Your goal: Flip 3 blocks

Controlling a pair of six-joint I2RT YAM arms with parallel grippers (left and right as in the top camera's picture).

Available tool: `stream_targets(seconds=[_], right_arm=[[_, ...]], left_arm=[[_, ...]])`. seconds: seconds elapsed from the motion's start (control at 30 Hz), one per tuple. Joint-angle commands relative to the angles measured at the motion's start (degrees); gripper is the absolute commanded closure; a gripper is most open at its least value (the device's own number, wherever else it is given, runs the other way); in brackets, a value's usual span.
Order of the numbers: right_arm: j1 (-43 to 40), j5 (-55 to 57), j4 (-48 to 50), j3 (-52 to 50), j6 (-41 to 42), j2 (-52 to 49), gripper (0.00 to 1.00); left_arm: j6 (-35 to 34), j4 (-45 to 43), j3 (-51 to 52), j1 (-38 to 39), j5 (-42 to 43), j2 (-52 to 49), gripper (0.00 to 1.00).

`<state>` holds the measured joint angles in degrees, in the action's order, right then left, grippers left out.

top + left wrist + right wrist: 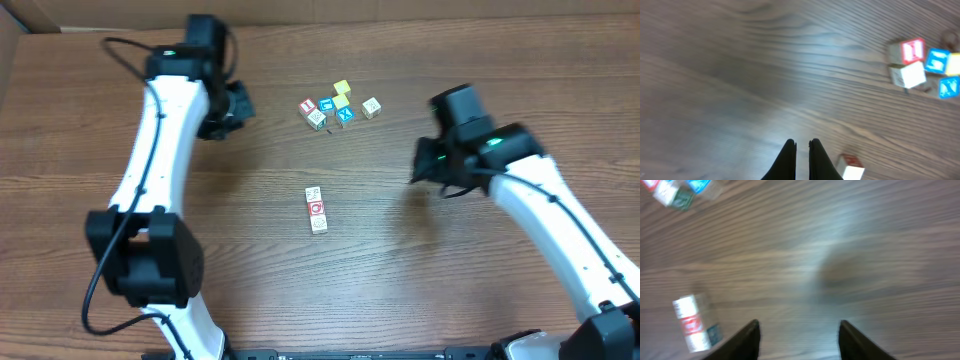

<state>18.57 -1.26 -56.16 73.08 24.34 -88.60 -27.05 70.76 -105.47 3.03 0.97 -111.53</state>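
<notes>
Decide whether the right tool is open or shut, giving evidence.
Open. The right tool is spread wide in the wrist view, holding nothing.

Overhead: fixed high, looking straight down on table (pixel 420 290), far enough to take in left arm (pixel 150 170), right arm (pixel 560 220), row (pixel 316 210) of three blocks at centre and cluster (pixel 338 105) beyond.

Left wrist: close to the wood, looking obliquely down past left fingers (pixel 787 160); cluster (pixel 920 65) upper right, one block of row (pixel 852 171) at bottom edge.

Right wrist: close too, blurred, looking down between right fingers (pixel 747 340); row (pixel 692 322) lower left, cluster (pixel 677 192) top left.

Shared across all three: row and cluster.
</notes>
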Motion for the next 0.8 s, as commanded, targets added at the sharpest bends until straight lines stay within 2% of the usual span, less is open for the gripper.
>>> stream_targets(seconds=[0.0,0.03,0.07,0.1,0.13,0.17,0.23,0.27,0.3,0.77], right_arm=[[-6.5,0.1,0.9,0.9,-10.7,0.7,0.42],[-8.0,0.1,1.3,0.9,-10.7,0.7,0.32],[-9.4,0.2,1.6,0.9,-10.7,0.7,0.05],[-10.5,0.3,1.7,0.9,-10.7,0.7,0.00],[-11.6,0.3,1.6,0.9,-10.7,0.7,0.00],[-12.6,0.3,1.4,0.9,-10.7,0.7,0.00],[-13.9,0.3,1.4,0.9,-10.7,0.7,0.00],[-14.4,0.3,1.4,0.9,-10.7,0.7,0.00],[-14.7,0.3,1.4,0.9,-10.7,0.7,0.00],[-14.8,0.3,1.4,0.9,-10.7,0.7,0.00]], left_arm=[[-2.1,2.2,-1.3,-2.8,-1.9,2.1,0.96],[-2.1,2.7,-1.2,-3.5,-1.9,2.1,0.96],[-2.1,3.0,-1.2,-3.9,-1.8,2.1,0.96],[-2.0,3.3,-1.1,-4.2,-1.8,2.1,0.93],[-1.7,3.5,-1.1,-4.3,-1.9,2.1,0.87],[-1.5,3.6,-1.1,-4.4,-1.9,2.1,0.74],[-1.2,3.8,-1.1,-4.4,-1.9,2.1,0.36],[-1.2,3.9,-1.1,-4.4,-1.9,2.1,0.23],[-1.2,4.0,-1.1,-4.4,-1.8,2.1,0.00],[-2.2,3.1,-1.1,-4.4,-0.2,2.1,0.00]])
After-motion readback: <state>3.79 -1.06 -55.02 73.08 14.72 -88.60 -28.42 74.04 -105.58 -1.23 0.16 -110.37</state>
